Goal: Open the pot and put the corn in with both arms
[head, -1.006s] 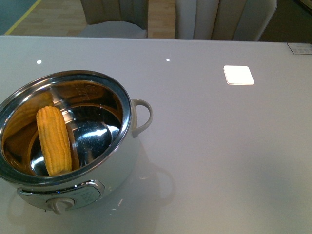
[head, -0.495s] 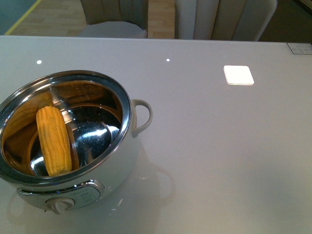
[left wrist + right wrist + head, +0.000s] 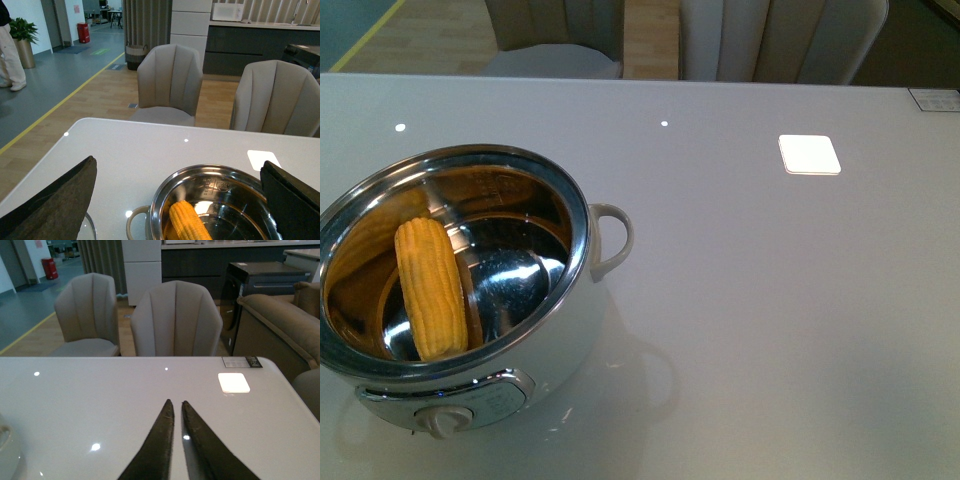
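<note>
The white electric pot point(image 3: 455, 290) stands lidless at the near left of the grey tabletop point(image 3: 770, 300), its chrome rim and steel interior shining. The yellow corn cob point(image 3: 431, 289) lies inside, leaning on the wall. The left pincer point(image 3: 180, 200) gapes wide, empty, above it; the right pincer point(image 3: 177, 410) is nearly closed, empty.

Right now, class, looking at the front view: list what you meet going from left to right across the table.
Corn inside the pot → the pot's side handle → white square patch on the table → label at the far right corner.
</note>
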Tool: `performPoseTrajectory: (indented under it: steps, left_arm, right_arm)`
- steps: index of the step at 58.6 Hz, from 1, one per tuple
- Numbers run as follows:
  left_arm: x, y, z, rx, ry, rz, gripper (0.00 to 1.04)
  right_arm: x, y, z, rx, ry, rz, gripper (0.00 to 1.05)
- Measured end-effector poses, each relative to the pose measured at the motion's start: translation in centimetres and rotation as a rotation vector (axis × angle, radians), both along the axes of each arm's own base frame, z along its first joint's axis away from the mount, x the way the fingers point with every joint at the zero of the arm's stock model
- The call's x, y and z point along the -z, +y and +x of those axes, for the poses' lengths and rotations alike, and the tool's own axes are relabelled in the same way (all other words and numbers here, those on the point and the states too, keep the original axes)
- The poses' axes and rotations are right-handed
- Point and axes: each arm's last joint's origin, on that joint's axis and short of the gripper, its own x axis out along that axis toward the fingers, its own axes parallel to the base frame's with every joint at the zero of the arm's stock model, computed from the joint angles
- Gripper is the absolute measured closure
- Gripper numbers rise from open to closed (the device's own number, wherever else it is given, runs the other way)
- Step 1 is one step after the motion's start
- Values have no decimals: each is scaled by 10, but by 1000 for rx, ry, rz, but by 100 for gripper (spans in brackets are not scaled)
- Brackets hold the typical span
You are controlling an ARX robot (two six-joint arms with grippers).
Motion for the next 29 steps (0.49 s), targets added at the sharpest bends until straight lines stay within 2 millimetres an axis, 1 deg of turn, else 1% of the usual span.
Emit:
performPoseTrajectory:
  steps: [4,5,8,12,17,18,20,23,28,29]
  left_arm:
    - [0,0,0,0,0,0,7]
    - [0,0,0,0,0,0,7]
    - [0,0,0,0,0,0,7]
    - [0,0,0,0,0,0,7]
    - [0,0,0,0,0,0,7]
    - [0,0,0,0,0,0,7]
    - [0,0,0,0,0,0,7]
    - [0,0,0,0,0,0,7]
    - [0,0,0,0,0,0,7]
    - [0,0,0,0,0,0,7]
  right_arm:
    - [0,0,0,0,0,0,80]
    - [0,0,0,0,0,0,79]
    - [0,0,0,0,0,0,68]
    - [0,0,0,0,0,0,58]
    - [0,0,0,0,0,0,42]
    - [0,0,0,0,0,0,40]
    - [0,0,0,0,0,0,33]
    - [0,0,0,0,0,0,26]
    - [0,0,0,0,0,0,11]
    - [0,0,0,0,0,0,10]
